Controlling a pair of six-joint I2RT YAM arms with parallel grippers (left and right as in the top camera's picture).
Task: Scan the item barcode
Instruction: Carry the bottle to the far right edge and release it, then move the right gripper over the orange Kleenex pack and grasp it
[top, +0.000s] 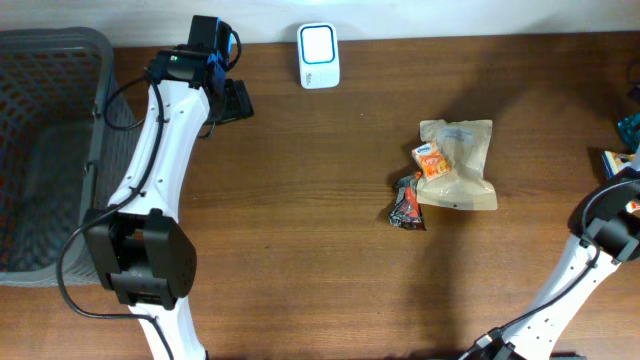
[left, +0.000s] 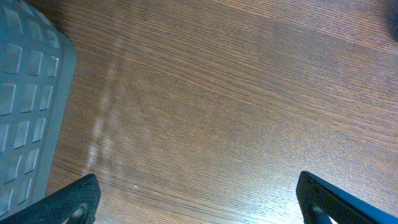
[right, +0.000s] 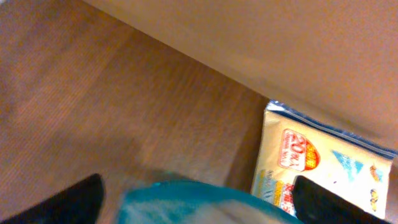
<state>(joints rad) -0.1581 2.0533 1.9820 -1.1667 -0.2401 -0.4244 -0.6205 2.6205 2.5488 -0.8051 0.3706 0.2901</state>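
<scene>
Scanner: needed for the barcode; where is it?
Overhead: the white scanner sits by the far table edge, just right of the left arm's fingers.

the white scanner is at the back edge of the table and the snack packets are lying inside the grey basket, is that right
No. The snack packets are not inside the grey basket; they lie on the wooden table, right of centre. The overhead view shows this. The white scanner is at the back edge.
</scene>
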